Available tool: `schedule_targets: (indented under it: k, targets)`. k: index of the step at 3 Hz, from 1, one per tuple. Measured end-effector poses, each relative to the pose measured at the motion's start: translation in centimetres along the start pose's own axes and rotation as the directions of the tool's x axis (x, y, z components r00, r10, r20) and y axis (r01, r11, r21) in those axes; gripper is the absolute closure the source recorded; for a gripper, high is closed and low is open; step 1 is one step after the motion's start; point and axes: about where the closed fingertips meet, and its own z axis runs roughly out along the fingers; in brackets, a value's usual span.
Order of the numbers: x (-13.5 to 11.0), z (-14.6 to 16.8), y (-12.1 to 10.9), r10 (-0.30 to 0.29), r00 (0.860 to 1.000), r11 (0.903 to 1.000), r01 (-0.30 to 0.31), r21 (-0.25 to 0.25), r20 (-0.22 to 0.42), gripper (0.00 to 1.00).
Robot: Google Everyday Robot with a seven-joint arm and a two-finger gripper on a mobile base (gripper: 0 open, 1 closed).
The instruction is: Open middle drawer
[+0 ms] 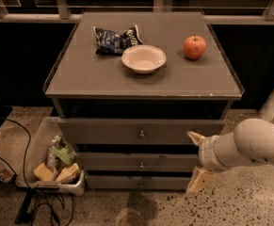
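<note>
You are seeing your cream two-finger gripper [197, 159] hovering at lower right, fingers spread wide and gripping nothing, beside the right end of the grey-brown wooden middle drawer [127, 163] at lower centre.

The cabinet top [146, 81] and the middle drawer [113, 163] look like matt grey-brown painted wood, the drawer's small knob [141, 165] of dull brass-like metal. On top, the bowl [143, 59] is smooth and pale with a faint sheen, the apple [194, 47] has glossy skin and the snack bag [115, 39] is crinkled, shiny film. The gripper [197, 160], just right of the drawer fronts with its cream, matt plastic-looking fingers [200, 179] spread apart, sits on a smooth off-white shell, over a speckled stone-like floor [249, 201].
</note>
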Motion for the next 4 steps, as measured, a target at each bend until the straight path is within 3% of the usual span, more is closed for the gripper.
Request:
schedule_targets:
  k: [1,2,4]
  targets:
    - [0.0,0.0,0.0,0.0,1.0,1.0,0.0,0.0,0.0,0.0]
    - [0.6,2.5,0.3,0.025,1.0,0.9992,-0.025,-0.03,-0.012,0.0]
    - [4.4,10.1,0.0,0.086,0.996,0.9939,-0.085,-0.071,0.001,0.0]
